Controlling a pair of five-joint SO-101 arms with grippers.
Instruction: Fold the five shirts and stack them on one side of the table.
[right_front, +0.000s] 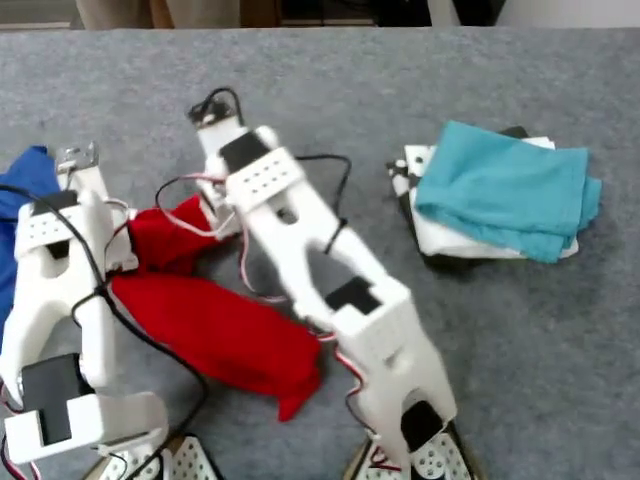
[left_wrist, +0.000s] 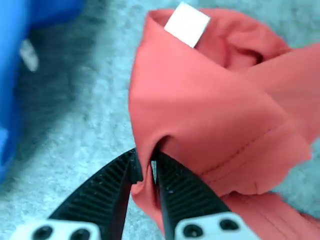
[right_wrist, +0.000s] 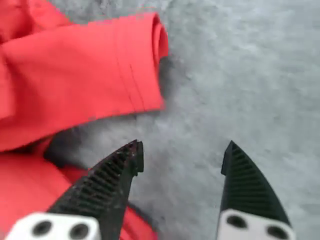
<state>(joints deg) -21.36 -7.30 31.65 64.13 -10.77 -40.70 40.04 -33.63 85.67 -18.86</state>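
On the table (right_front: 520, 360), left pincer (left_wrist: 145, 159) pinching red shirt (left_wrist: 200, 110), right pincer (right_wrist: 184, 149) spread.

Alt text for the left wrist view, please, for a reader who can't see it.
The left gripper, black and ribbed, is shut on a fold of the red shirt, bunched on the grey table with a white tag showing. A blue shirt lies nearby.

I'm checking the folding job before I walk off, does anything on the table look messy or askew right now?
Yes. The red shirt lies crumpled and twisted between the two arms, not flat or folded. On the stack at the table's right side, the teal shirt sits skewed, overhanging the white shirt beneath it.
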